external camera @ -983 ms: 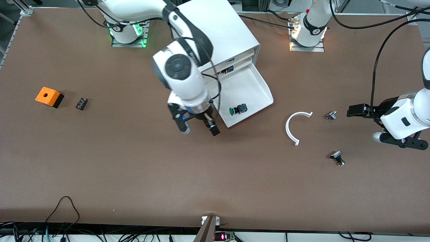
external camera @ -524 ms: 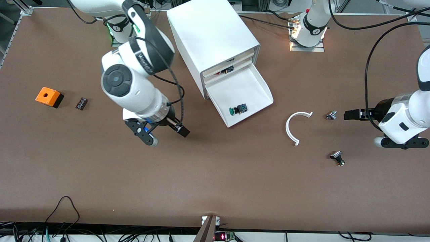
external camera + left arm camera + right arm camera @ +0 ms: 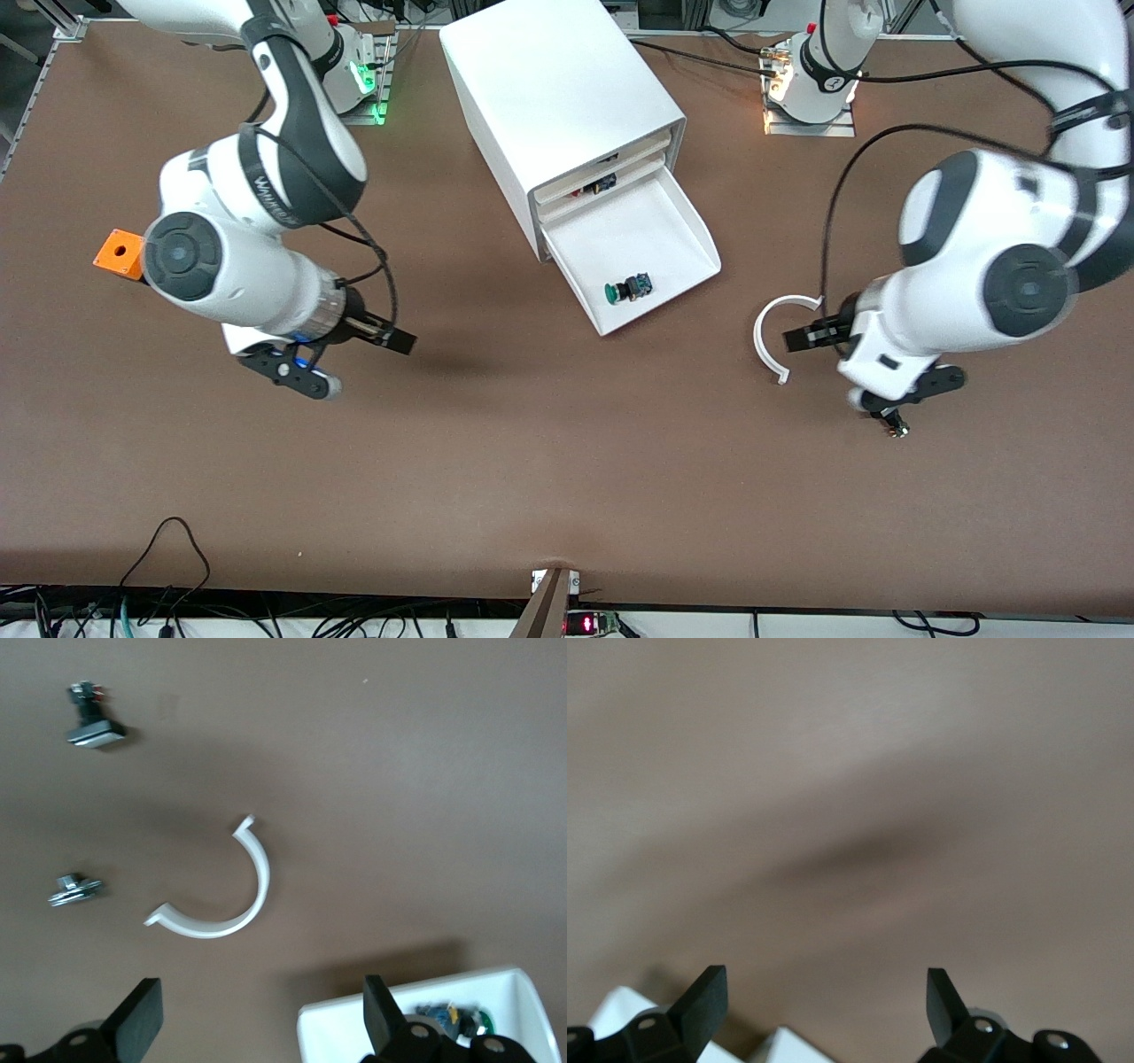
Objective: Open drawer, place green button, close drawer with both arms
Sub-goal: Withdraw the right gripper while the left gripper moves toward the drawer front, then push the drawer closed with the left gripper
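Front view shows the cabinet (image 3: 567, 115) with its drawer (image 3: 660, 244) pulled out toward five o'clock, long axis likewise, the button (image 3: 627, 289) inside it, the nearer left gripper (image 3: 828, 350), jaws open and empty, at its four o'clock, the right gripper (image 3: 354, 354), jaws open, over bare worktop (image 3: 532, 478).

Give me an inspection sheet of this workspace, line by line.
Surface: brown table.
Job's things: drawer pulled open from the white cabinet; button lies in it.
Clutter: orange box, white curved strip, small metal part.
Grippers: right gripper open over bare table; left gripper open, empty, beside the curved strip.
Cables: black leads at the table's near edge.
Surroundings: metal frame rails, a small device with a red light.
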